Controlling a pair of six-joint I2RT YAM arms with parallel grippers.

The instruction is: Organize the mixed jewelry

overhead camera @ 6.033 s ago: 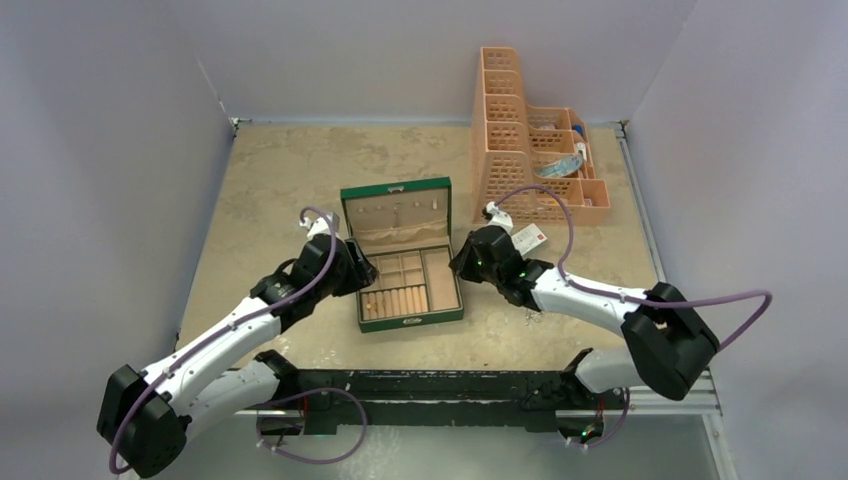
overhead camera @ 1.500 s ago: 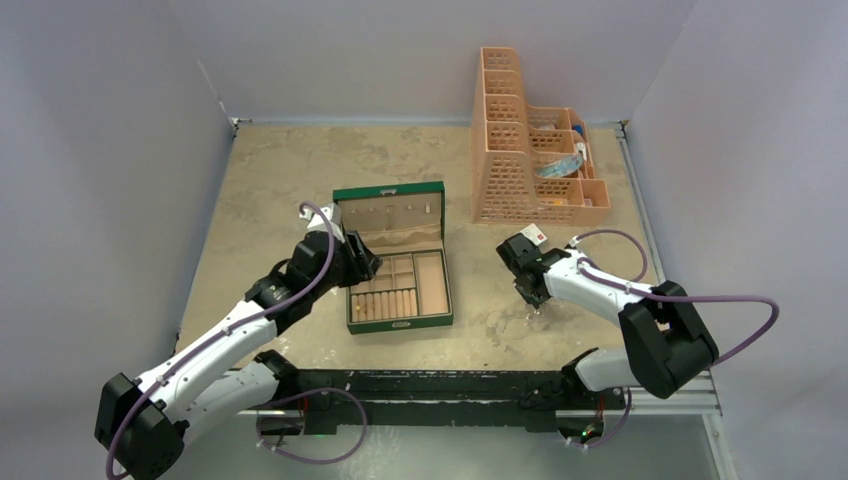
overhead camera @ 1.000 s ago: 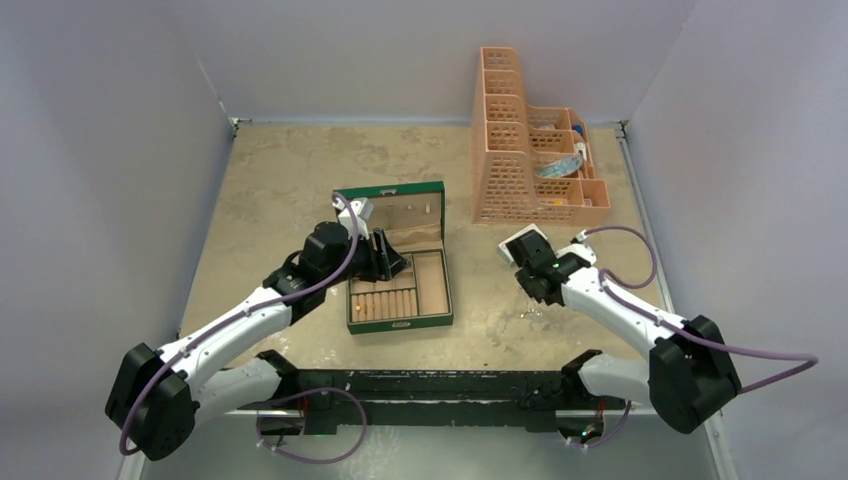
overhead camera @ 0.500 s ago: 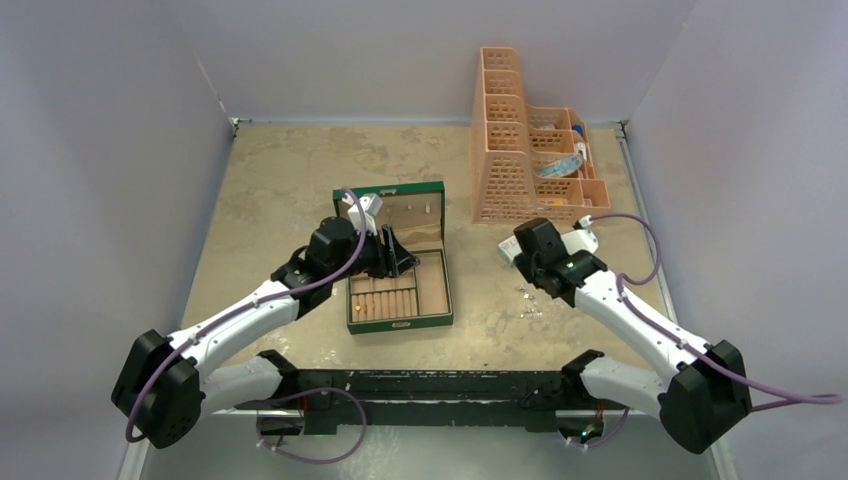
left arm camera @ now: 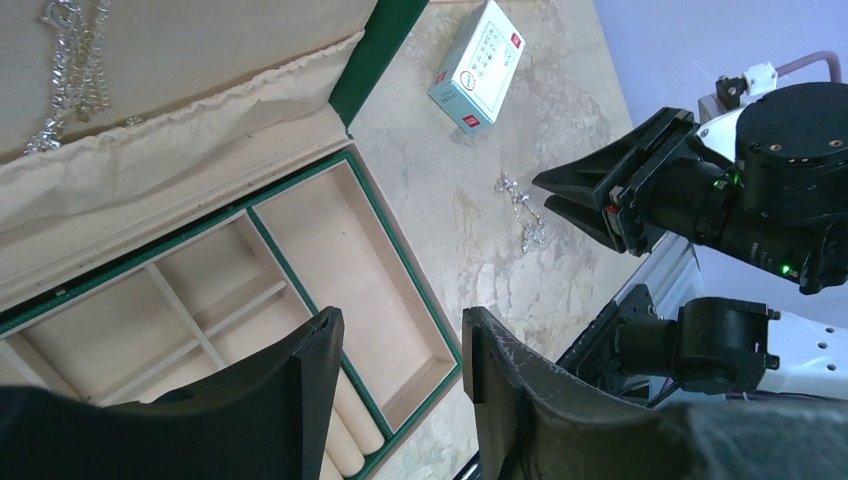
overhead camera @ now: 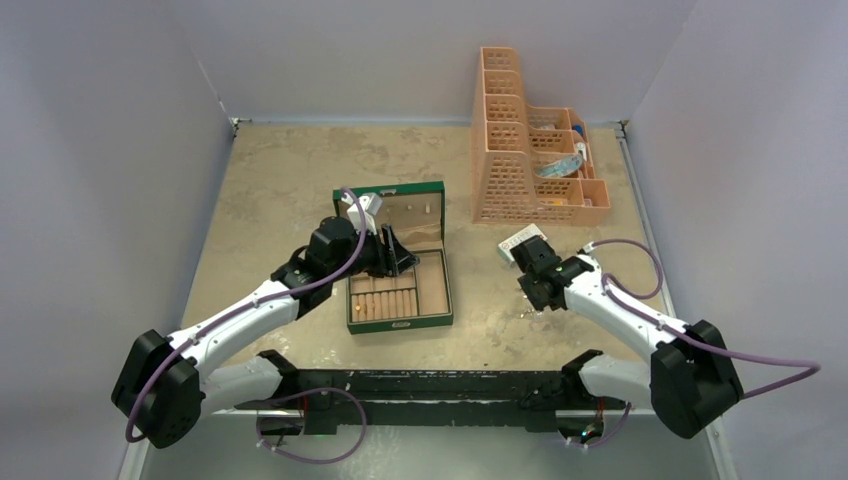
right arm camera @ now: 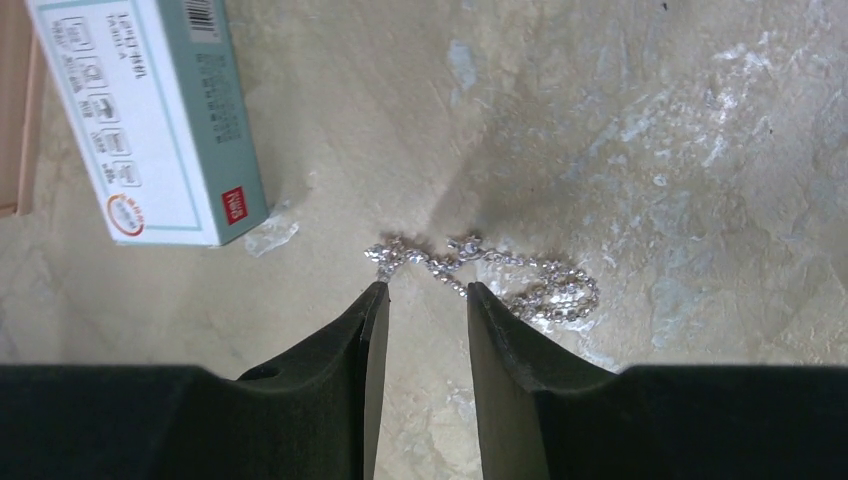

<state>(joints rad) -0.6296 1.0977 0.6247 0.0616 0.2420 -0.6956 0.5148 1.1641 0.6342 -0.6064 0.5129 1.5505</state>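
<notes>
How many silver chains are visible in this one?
2. One chain lies on the table beside the white card box; another chain hangs inside the green box's lid. Others may be hidden.

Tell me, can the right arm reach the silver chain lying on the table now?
Probably yes: the right tool hangs just above the silver chain, jaws parted, with nothing between; the white box lies aside.

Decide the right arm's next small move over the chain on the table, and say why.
Probably lower the right end effector onto the silvery chain, ready to close. Its jaws stand open, and the chain lies loose on the table just beyond their tips, apart from the white card box.
</notes>
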